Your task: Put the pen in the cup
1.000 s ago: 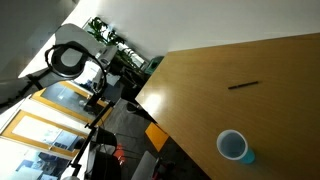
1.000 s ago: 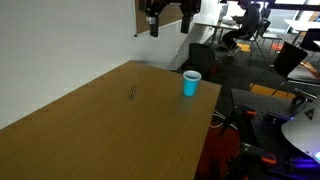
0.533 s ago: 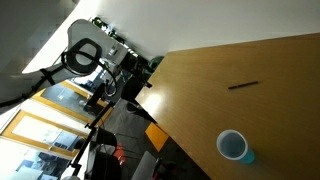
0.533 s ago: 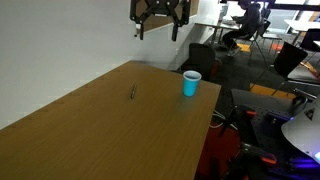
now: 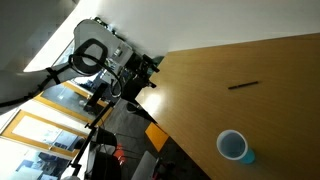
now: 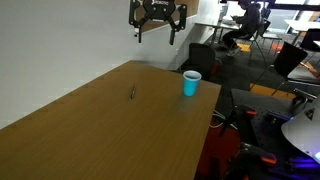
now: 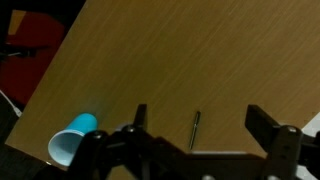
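**Wooden table [image 6: 90, 135] waiting, arm coming in toward the pen [image 6: 132, 92]**

You are bringing the gripper [image 6: 155, 35] in from the office side. It is hanging high above the far edge, jaws spread wide and empty. The pen is lying flat on the wood, well apart from the cup [image 6: 191, 83], so the reach is only starting. Wrist view is showing the fingertips and running dark.

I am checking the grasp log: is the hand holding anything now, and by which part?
Nothing is held. The hand hangs open in the air; the pen lies flat on the table, apart from the cup.
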You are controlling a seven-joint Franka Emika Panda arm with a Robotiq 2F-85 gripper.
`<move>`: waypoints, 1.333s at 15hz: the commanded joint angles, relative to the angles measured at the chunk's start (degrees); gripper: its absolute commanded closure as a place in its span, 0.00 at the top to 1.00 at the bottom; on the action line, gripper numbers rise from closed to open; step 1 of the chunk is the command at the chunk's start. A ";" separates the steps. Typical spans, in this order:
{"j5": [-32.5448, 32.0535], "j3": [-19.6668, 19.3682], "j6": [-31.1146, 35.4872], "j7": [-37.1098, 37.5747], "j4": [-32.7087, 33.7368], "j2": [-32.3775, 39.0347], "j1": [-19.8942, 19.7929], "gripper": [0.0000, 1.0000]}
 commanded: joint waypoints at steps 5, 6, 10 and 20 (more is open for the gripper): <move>-4.11 -1.65 0.58 17.91 8.04 8.59 -0.08 1.00; -3.64 -2.15 0.22 20.29 10.20 10.73 0.13 1.00; -2.51 -4.14 -1.04 27.39 19.41 19.72 1.19 1.00; -2.27 -7.27 -2.11 25.68 33.60 35.14 1.38 1.00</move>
